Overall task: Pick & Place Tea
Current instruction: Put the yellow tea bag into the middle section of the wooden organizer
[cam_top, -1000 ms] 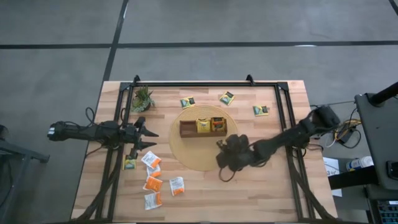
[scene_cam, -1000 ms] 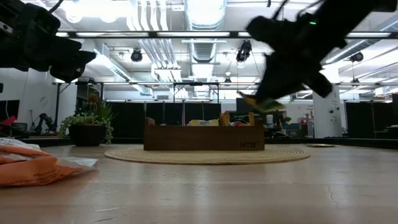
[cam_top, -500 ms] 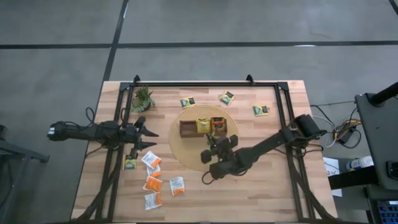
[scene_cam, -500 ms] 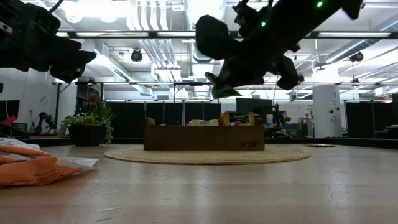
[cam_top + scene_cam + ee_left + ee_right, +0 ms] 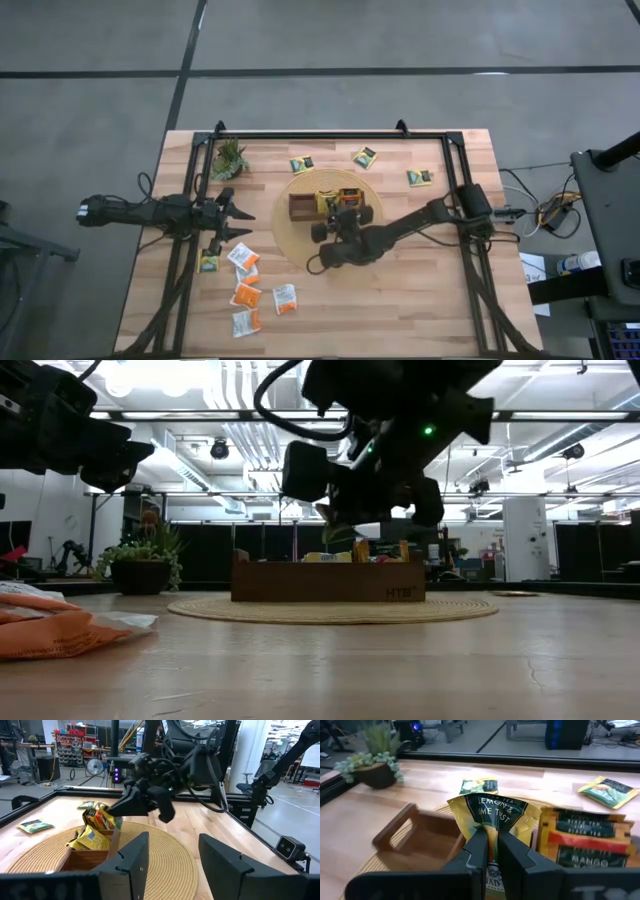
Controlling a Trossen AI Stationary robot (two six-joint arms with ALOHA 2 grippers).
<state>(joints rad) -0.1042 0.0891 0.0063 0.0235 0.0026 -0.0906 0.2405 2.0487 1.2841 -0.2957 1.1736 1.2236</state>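
I judge I'm at the placing step: my right claw (image 5: pixel 489 851) is clenched on a yellow tea bag (image 5: pixel 494 817), held above the wooden tray (image 5: pixel 300 208) on the round mat (image 5: pixel 295 245) mid-table. Next I need to lower it into the open compartment and release. My left claw (image 5: pixel 232 214) waits released near the table's left edge.

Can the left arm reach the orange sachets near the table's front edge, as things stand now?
Probably yes. The left gripper hangs open just beside the orange sachets, nothing lies between them, and the right gripper is away over the tray.
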